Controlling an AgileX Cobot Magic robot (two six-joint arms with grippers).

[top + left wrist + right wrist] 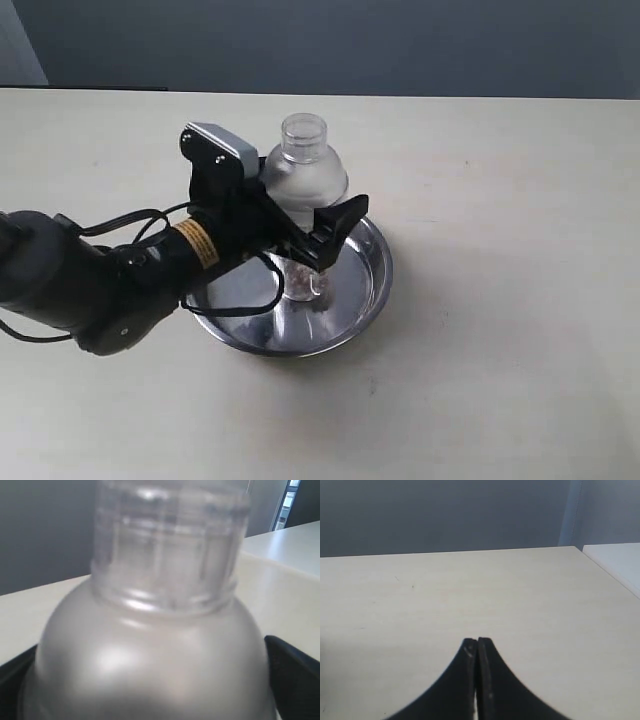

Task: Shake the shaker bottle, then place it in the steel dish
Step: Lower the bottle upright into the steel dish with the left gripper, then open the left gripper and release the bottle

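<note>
The shaker bottle [305, 170] stands upright in the steel dish [375, 285] on the table [500, 200], flanked by the left gripper [318, 240].

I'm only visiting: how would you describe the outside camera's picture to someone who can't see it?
A clear shaker bottle stands upright in a shiny steel dish on a pale table. A black robot arm reaches in from the left, its claw around the bottle's body; whether it grips is unclear.
</note>
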